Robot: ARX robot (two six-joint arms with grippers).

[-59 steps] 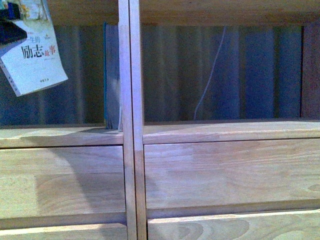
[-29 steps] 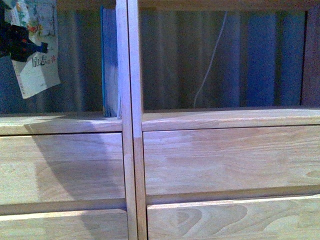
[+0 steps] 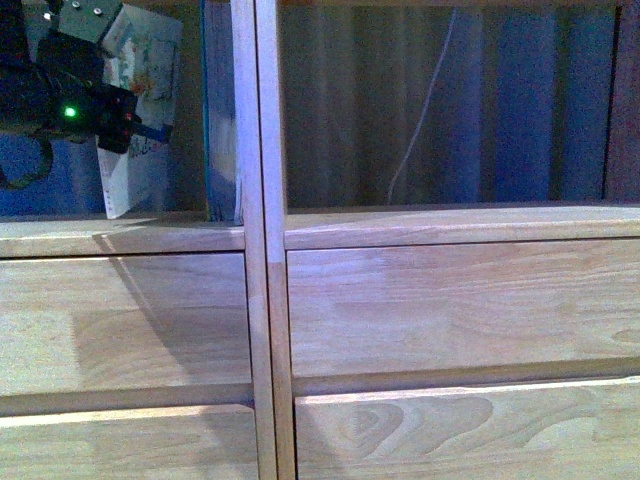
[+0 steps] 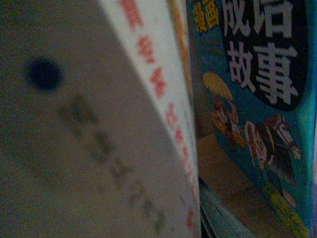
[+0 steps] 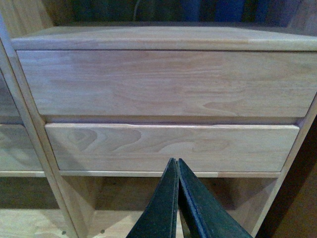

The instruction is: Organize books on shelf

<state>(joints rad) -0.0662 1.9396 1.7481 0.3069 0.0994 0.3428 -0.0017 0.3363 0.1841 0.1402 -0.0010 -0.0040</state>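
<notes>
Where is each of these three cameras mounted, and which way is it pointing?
Front: on the robot's body, facing the shelf; left gripper holds the white paperback beside the blue book.
Left wrist: on that arm, close against both books; its gripper unclear.
Right wrist: faces the drawers; right gripper shut.
Shared: front and left wrist show both books.

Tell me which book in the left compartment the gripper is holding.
The white paperback, tilted in the left gripper; the blue-spined book stands upright against the centre divider.
</notes>
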